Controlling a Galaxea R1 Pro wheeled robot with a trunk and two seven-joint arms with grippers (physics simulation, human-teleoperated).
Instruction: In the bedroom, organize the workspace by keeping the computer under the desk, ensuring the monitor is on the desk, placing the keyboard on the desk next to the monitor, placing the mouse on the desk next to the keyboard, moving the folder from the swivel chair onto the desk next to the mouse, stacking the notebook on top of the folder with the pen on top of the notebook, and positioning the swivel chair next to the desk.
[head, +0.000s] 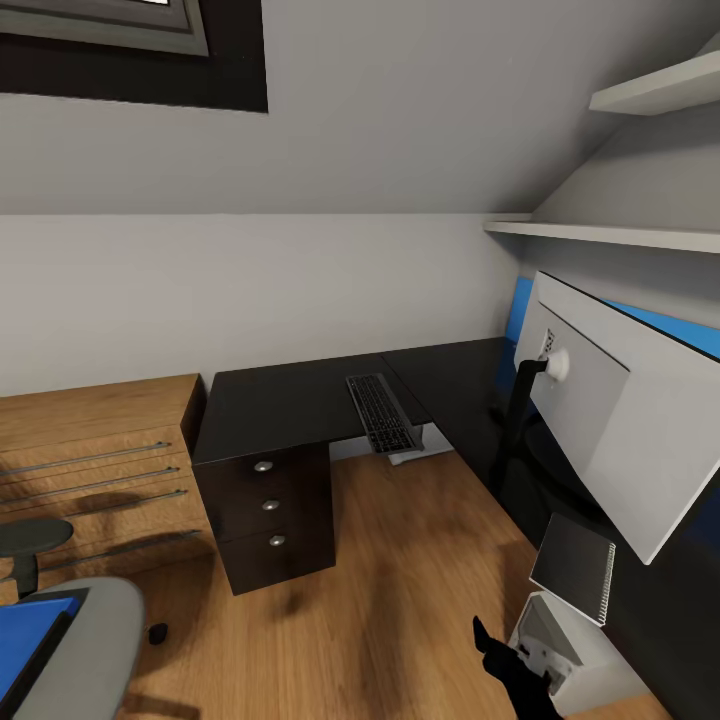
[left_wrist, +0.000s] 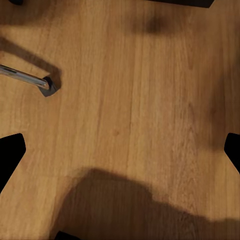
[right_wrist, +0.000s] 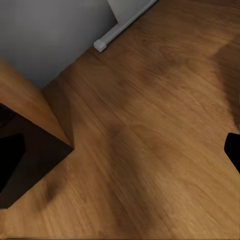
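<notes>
The black L-shaped desk (head: 290, 405) stands ahead, and the keyboard (head: 380, 412) lies on it, overhanging the inner edge. On the desk's right wing, the monitor (head: 600, 420) shows its pale grey back. A grey spiral notebook (head: 572, 565) leans below it, above the light grey computer (head: 560, 650). At the bottom left is the swivel chair (head: 85, 640) with the blue folder (head: 30, 630) on its seat. The mouse is out of view. My right gripper (head: 490, 640) (right_wrist: 122, 150) hangs open over bare floor near the computer. The left gripper (left_wrist: 122, 150) is open above the floor. The pen is out of view.
A low light-wood cabinet (head: 90, 470) stands left of the desk's black drawers (head: 270, 505). Wall shelves (head: 620, 235) hang above the monitor. A chrome chair leg with its castor (left_wrist: 30, 80) lies near my left gripper. Wooden floor (head: 400, 580) stretches between chair and desk.
</notes>
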